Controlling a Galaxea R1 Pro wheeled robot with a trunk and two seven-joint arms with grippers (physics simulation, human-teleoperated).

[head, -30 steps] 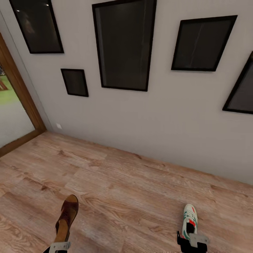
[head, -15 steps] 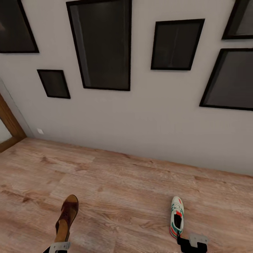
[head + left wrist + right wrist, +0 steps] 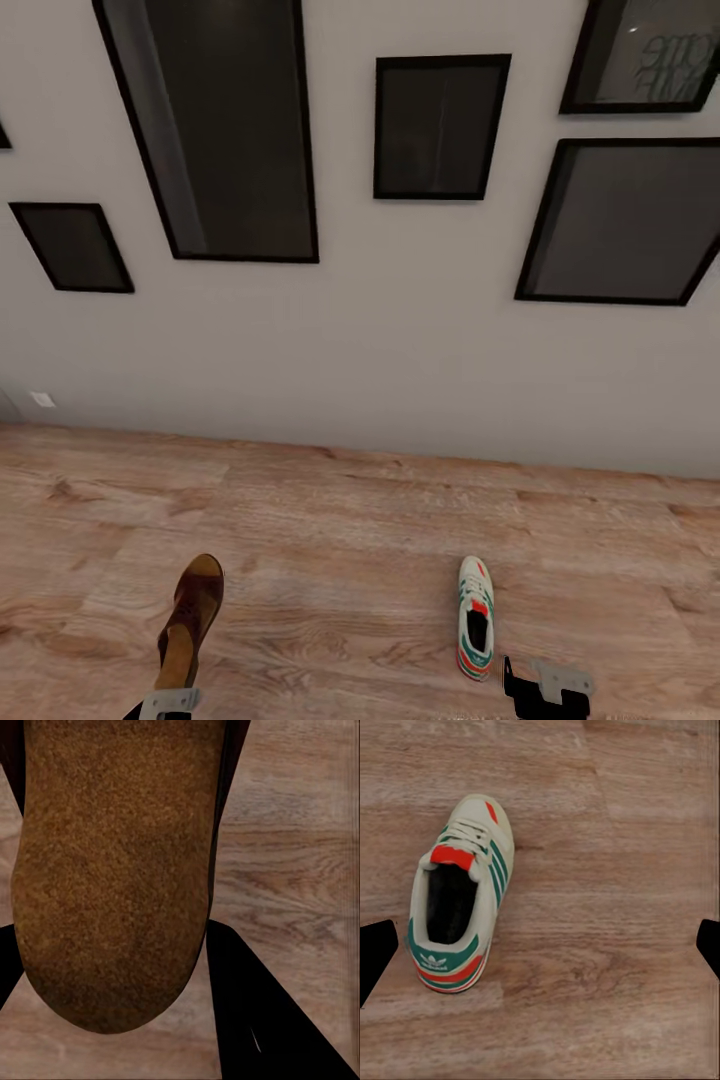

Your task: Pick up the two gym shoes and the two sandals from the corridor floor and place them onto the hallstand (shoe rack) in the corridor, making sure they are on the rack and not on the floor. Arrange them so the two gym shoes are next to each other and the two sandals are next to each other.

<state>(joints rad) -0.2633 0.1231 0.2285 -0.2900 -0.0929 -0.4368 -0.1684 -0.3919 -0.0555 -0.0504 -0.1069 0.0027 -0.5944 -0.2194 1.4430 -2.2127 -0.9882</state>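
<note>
Sandal [image 3: 190, 620] sits gripped in the left end effector [image 3: 168, 700] at the lower left of the head view, toe pointing away toward the wall; in the left wrist view its tan-brown footbed [image 3: 112, 870] runs between the two dark fingers [image 3: 262, 1020], which close on it from both sides. One gym shoe [image 3: 474, 620] lies flat on the corridor floor [image 3: 350, 560], sole down, toe toward the wall, just beside the right end effector [image 3: 545, 690] and apart from it. In the right wrist view the sneaker [image 3: 457, 915] lies off to one side, with the fingertips [image 3: 375, 952] spread wide and holding nothing. Dark framed pictures [image 3: 440, 125] hang on the grey wall [image 3: 400, 340].
</note>
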